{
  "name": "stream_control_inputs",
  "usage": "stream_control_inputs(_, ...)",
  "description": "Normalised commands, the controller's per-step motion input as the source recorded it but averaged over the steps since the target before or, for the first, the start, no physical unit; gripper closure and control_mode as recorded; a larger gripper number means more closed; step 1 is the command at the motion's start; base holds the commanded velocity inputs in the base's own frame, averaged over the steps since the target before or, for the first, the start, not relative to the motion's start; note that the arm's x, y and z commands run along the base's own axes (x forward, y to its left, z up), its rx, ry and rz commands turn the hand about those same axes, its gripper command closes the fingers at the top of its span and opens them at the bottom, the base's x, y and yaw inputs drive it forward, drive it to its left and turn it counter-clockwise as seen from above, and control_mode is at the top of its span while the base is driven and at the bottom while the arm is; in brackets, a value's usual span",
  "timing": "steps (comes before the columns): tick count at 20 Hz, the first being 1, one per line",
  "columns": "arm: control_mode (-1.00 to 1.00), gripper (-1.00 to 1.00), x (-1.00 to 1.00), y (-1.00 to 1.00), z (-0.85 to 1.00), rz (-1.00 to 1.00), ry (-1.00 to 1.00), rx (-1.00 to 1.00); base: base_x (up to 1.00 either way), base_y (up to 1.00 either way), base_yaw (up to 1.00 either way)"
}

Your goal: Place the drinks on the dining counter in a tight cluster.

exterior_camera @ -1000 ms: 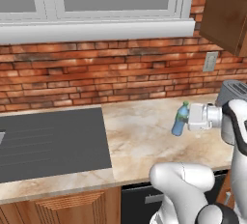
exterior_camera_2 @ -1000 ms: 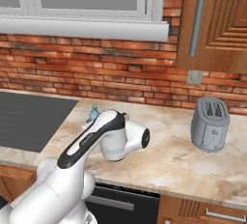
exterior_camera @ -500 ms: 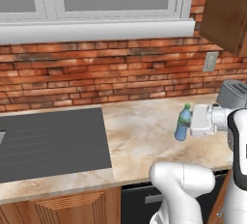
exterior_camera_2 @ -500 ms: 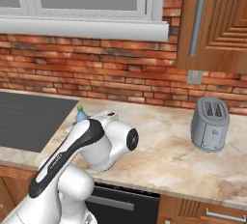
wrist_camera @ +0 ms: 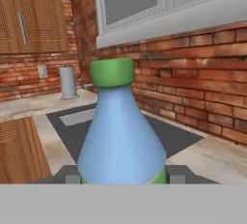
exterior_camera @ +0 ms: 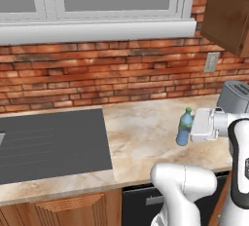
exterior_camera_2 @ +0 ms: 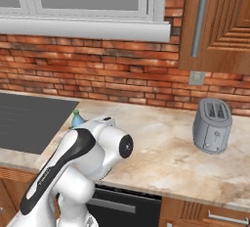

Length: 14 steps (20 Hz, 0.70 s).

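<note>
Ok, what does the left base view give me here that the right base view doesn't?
Left base view: the blue bottle seen full height from the side, with the end effector closed on it, near the toaster. Right base view: the arm covers most of that bottle, leaving the green cap; it adds the cabinet handle and the toaster's two slots. Both: the dark grey sink drainboard, marble counter, brick wall and wall outlet.
</note>
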Motion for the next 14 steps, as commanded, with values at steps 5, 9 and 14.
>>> stream_control_inputs(5, 1.0, 1.0, 0.0, 0.0, 0.0, 0.0, 0.0, 0.0, -0.53, -0.01, -0.29)
stream_control_inputs(9, 1.0, 1.0, 0.0, 0.0, 0.0, 0.0, 0.0, 0.0, -0.26, 0.04, -0.65)
stream_control_inputs(14, 1.0, 1.0, 0.0, 0.0, 0.0, 0.0, 0.0, 0.0, -0.06, 0.14, -0.84)
